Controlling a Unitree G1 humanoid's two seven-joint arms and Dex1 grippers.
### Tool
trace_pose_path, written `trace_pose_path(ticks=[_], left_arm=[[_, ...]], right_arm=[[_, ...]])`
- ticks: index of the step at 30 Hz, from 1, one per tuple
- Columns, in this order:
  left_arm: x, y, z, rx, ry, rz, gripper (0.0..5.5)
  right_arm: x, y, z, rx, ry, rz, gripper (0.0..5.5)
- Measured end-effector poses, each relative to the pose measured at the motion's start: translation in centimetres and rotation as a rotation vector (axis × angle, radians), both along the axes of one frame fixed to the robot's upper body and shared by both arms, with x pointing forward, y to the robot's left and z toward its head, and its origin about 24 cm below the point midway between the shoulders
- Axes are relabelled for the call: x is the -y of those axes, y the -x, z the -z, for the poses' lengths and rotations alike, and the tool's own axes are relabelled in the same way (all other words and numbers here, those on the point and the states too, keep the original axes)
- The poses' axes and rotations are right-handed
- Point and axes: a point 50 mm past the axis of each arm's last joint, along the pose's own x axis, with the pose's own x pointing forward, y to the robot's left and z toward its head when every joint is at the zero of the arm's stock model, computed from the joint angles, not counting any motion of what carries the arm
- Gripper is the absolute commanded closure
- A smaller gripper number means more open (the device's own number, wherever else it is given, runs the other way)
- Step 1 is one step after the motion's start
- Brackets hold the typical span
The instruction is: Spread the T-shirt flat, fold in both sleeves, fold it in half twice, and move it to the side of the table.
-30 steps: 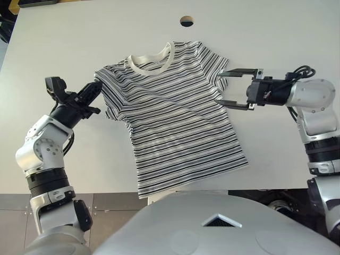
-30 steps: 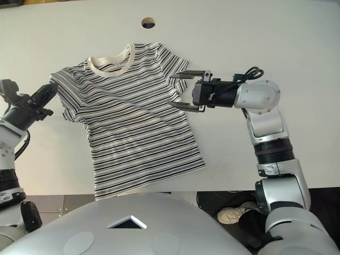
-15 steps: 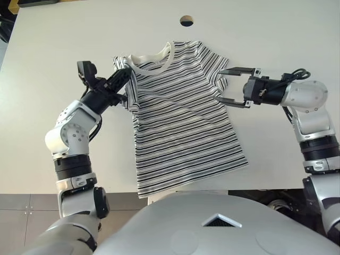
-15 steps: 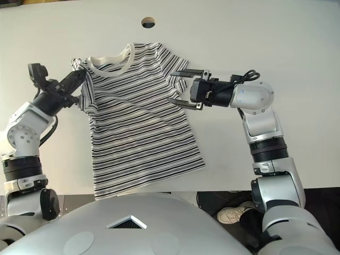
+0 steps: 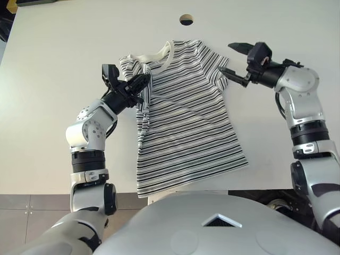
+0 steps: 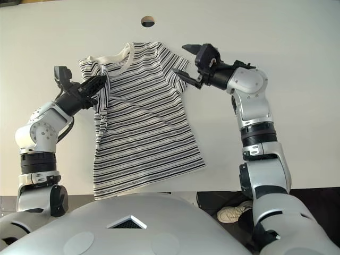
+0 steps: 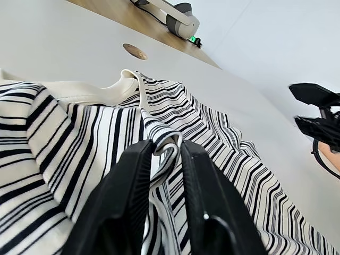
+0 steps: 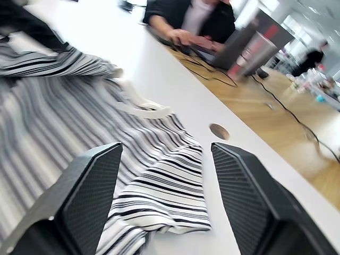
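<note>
A black-and-white striped T-shirt (image 5: pixel 186 122) with a cream collar (image 5: pixel 159 56) lies on the white table (image 5: pixel 64 42), hem toward the front edge. My left gripper (image 5: pixel 142 81) is shut on the left sleeve (image 7: pixel 162 139). It holds that sleeve pulled inward over the shirt's body, just below the collar. My right gripper (image 5: pixel 234 60) stands open a little above the right sleeve (image 8: pixel 164 191), which lies spread out on the table. Nothing sits between its fingers (image 8: pixel 95 175).
A round cable hole (image 5: pixel 186 20) sits in the table just beyond the collar. Bare tabletop stretches to the left and right of the shirt. The hem (image 5: pixel 191 178) lies close to the table's front edge.
My left gripper has carried the left sleeve rightward, folding it over the shirt's body. My right gripper has moved farther up the table and tilted, still open.
</note>
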Motion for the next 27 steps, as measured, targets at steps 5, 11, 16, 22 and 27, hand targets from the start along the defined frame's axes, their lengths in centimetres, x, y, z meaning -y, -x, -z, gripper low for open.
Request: trace_pose_path(ticks=[5, 11, 16, 22, 27], left_arm=[[0.1, 0.0, -0.1, 0.005, 0.001, 0.003, 3.16], [0.3, 0.0, 0.0, 0.001, 0.003, -0.004, 2.61], [0.3, -0.1, -0.2, 0.012, -0.001, -0.01, 2.56], [0.2, -0.2, -0.3, 0.026, -0.017, -0.025, 2.56], [0.2, -0.2, -0.3, 0.03, -0.017, -0.03, 2.56]], right_arm=[[0.3, -2.9, 1.8, -0.184, -0.062, 0.206, 1.21], [1.1, -3.7, 2.9, -0.286, -0.08, 0.332, 1.21], [0.4, -3.6, 3.9, -0.371, -0.091, 0.333, 1.42], [-0.4, -3.3, 4.9, -0.485, -0.136, 0.345, 2.48], [-0.4, -3.2, 5.4, -0.512, -0.139, 0.393, 3.46]])
